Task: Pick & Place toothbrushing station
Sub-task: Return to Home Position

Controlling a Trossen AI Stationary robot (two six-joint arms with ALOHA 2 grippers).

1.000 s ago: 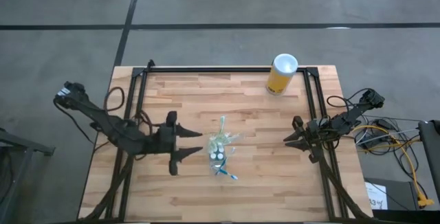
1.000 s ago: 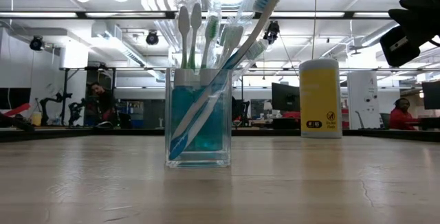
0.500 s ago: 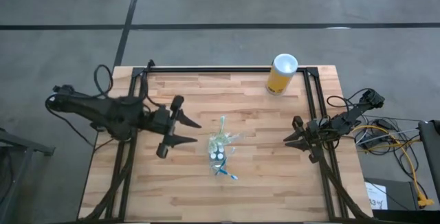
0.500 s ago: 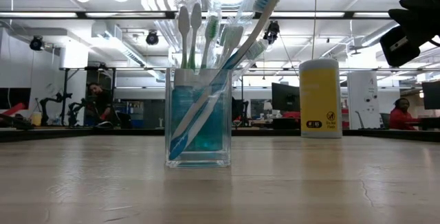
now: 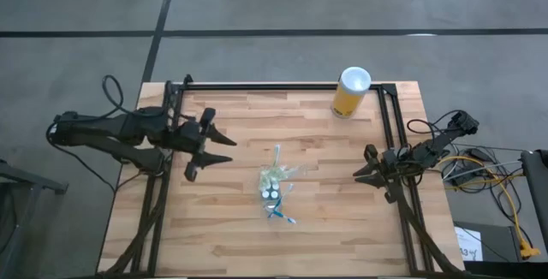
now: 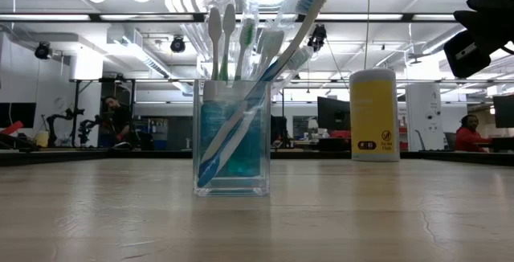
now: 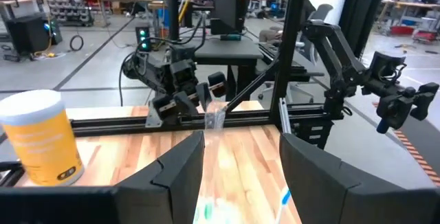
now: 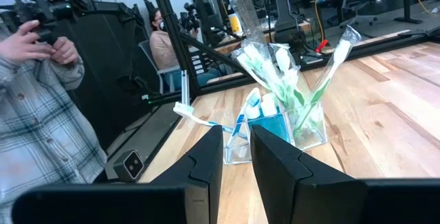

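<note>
Toothbrushes [image 6: 262, 85] and teal tubes [image 6: 233, 141] stood together in the clear cup [image 6: 233, 190], which sat upright near the middle of the table [image 5: 325, 228], so we judged the packing finished. Our left gripper [image 5: 229, 150] hung over the table's left part, apart from the cup, its fingers about half open and holding nothing. Our right gripper [image 5: 363, 166] waited at the right edge, fingers slightly parted, also empty. We thought only parking the left arm was left to do.
</note>
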